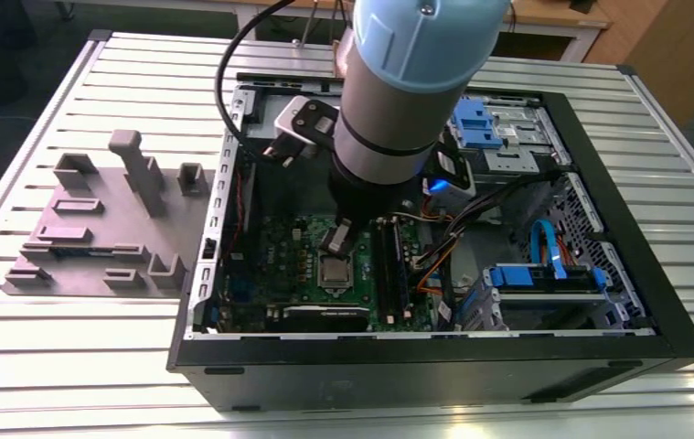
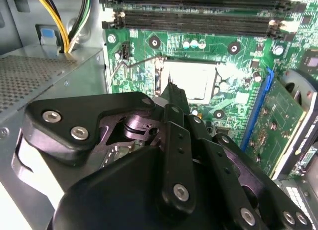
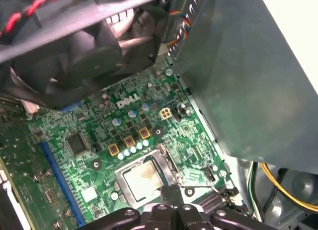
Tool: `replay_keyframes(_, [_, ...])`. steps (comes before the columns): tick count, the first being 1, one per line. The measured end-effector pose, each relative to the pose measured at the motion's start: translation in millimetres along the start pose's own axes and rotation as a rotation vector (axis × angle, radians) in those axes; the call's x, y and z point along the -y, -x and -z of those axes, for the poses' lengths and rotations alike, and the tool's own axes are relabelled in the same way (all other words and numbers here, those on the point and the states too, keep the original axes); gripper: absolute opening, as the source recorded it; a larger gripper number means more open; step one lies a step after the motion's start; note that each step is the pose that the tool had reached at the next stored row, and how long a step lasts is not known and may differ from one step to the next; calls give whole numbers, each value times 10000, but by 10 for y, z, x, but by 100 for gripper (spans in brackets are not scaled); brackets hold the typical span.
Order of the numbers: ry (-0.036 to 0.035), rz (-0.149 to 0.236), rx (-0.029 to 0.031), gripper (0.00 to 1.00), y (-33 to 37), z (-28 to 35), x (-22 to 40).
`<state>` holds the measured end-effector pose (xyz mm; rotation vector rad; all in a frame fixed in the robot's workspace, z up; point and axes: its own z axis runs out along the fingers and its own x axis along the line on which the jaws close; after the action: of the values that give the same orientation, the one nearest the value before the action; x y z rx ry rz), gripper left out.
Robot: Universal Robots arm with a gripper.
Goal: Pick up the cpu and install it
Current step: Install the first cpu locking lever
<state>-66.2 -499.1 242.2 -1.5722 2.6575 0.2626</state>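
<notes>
The arm reaches down into the open case (image 1: 444, 366), which lies on its side on the slatted tabletop (image 1: 79, 366), with a grey jig (image 1: 90, 229) at 9 o'clock from it in the exterior view. The gripper (image 1: 336, 240) hangs low over the green board (image 1: 276, 274). Its fingers (image 2: 171, 93) look drawn together into one narrow black tip, with nothing visible between them, so I judge them closed and empty. The cpu (image 1: 335, 272) lies flat in its socket on the board, at 6 o'clock from the gripper in the exterior view and just beside the tip. In the first wrist view its silver top (image 3: 141, 180) carries a brownish smear and is bordered by the metal frame (image 3: 166, 163). In the second wrist view it shines pale (image 2: 191, 78) just beyond the tip, with the memory slots (image 2: 198, 19) farther off. Whether the tip touches the chip cannot be told. The chip should be light and stiff but delicate: its smooth metal lid is slippery and its underside contacts are easily damaged. It would best be held by two opposite edges and kept level, never by its faces, and lowered without sliding or pressing hard.
</notes>
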Motion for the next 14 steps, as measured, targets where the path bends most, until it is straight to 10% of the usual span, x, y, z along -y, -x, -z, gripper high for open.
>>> replay_keyframes(7, [0, 0, 0, 11, 82, 2, 143])
replay_keyframes(14, [0, 10, -4, 11, 185, -17, 96])
